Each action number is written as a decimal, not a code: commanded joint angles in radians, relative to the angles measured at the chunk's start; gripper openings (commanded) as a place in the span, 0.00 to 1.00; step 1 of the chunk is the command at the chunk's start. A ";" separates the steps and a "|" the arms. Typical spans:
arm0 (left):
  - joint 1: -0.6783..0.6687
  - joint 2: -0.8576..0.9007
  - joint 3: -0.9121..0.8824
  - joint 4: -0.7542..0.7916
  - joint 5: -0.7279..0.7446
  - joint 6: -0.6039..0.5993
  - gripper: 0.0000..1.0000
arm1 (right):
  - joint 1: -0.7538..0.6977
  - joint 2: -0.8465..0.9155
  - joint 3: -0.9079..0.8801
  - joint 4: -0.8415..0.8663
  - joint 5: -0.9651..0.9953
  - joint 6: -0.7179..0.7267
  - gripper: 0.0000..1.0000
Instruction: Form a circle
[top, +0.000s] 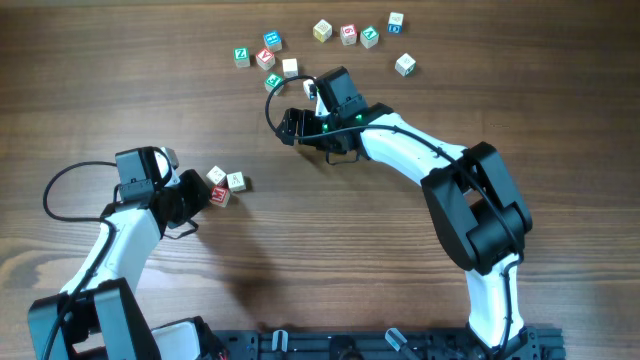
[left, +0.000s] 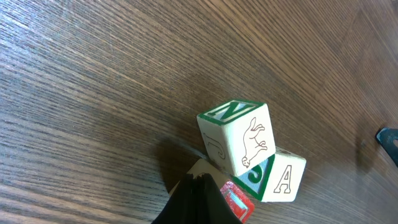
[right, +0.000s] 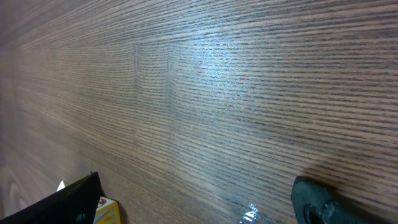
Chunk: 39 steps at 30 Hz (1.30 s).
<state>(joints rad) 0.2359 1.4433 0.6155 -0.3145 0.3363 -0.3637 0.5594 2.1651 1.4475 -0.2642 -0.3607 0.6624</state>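
Observation:
Three small pale wooden alphabet cubes make a tight cluster, the circle (top: 224, 184), left of the table's middle. In the left wrist view, a green-edged N cube (left: 239, 137) stands against an S/A cube (left: 281, 179), with a red-faced cube (left: 239, 204) just below them. My left gripper (top: 197, 200) (left: 200, 179) is shut with nothing between its fingers, its tip right beside the red-faced cube. My right gripper (top: 300, 128) (right: 193, 208) stands open above bare wood further back, holding nothing.
Several loose alphabet cubes (top: 290, 67) lie scattered along the table's far side, from upper left to a lone cube (top: 404, 65) at the right. A yellow-faced cube (right: 106, 211) peeks out beside the right gripper's left finger. A black cable (top: 272, 100) loops by the right wrist.

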 joint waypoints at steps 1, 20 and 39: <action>0.003 0.009 -0.010 -0.003 0.016 0.009 0.04 | -0.018 0.070 -0.053 -0.037 0.098 0.018 0.99; 0.004 0.009 -0.010 -0.003 0.014 0.009 0.04 | -0.018 0.070 -0.053 -0.037 0.099 0.018 0.99; 0.003 0.009 -0.010 -0.003 0.015 0.009 0.04 | -0.018 0.070 -0.053 -0.036 0.099 0.018 0.99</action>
<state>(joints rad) 0.2359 1.4433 0.6155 -0.3172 0.3393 -0.3637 0.5594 2.1651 1.4475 -0.2642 -0.3607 0.6624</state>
